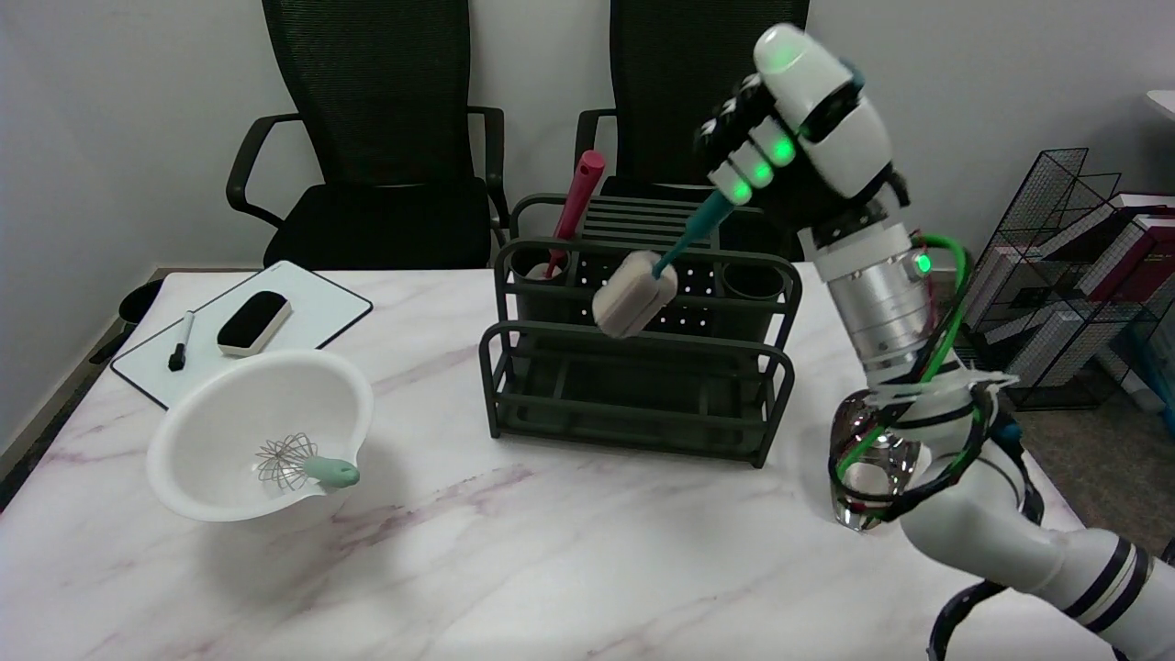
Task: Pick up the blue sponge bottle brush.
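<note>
Bottle brush (656, 275), teal-handled with a pale sponge head, hangs tilted in the air above the dark green rack (640, 367) at the surface's far edge, its handle grasped by the right hand (789, 119). A red tool (574, 207) stands in the rack's left cup. A white bowl (262, 441) holding a whisk (303, 464) sits near the left edge.

No legible txt, labels, brand marks or nrs anywhere in the head view. Whiteboard (312, 308) on the worktop (569, 560): blank, no writing. Marker (180, 343) and eraser (253, 322) on it: no readable print. Books (1134, 240) in the wire rack (1056, 275) at far right: spines too small/blurry to read.
</note>
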Motion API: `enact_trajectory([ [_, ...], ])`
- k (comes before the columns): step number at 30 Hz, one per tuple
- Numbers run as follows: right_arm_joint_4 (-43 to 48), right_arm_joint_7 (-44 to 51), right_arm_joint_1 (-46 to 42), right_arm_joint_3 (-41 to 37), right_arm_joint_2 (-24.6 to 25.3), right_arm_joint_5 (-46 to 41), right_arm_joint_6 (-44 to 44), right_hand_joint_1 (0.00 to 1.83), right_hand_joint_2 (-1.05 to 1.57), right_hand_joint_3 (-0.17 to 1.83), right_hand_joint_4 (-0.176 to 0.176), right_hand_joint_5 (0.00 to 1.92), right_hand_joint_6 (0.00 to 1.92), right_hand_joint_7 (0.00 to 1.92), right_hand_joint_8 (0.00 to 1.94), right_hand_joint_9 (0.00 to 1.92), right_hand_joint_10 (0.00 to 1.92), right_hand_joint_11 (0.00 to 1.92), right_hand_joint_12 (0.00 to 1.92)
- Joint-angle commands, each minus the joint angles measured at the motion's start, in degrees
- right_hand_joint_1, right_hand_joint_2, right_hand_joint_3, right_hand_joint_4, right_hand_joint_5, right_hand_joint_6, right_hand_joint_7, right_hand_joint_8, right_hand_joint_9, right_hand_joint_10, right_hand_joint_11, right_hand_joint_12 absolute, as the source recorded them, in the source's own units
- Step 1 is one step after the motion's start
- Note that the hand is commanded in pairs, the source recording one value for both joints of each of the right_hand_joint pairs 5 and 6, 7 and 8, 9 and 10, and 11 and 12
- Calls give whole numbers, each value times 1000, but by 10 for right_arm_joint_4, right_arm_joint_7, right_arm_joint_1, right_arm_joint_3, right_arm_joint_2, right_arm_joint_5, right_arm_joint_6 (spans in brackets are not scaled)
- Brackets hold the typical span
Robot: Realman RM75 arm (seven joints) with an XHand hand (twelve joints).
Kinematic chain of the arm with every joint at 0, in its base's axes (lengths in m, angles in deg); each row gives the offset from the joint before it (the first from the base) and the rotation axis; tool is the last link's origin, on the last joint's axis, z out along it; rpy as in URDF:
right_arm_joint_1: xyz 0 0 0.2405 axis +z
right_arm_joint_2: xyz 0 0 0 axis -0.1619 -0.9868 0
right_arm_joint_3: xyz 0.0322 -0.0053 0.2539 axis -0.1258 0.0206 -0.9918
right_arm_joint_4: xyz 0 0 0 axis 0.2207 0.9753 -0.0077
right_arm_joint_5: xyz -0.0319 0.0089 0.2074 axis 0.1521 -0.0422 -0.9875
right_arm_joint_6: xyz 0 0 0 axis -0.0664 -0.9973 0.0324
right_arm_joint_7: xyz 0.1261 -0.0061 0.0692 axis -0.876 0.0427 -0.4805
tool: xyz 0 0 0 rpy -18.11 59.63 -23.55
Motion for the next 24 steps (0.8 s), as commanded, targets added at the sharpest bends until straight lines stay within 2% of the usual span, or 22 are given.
enact_trajectory([
  [1, -54, -4, -39, 120, 5, 5, -40, 891, 1443, 901, 0, 1920, 1920, 1920, 1920, 1920, 1920, 1920, 1920],
  [7, -56, -4, -46, 132, 8, 10, -64, 892, 1447, 900, 0, 1920, 1920, 1920, 1920, 1920, 1920, 1920, 1920],
  [24, -72, -15, -48, 123, 9, -6, -63, 891, 1450, 902, 0, 1920, 1920, 1920, 1920, 1920, 1920, 1920, 1920],
])
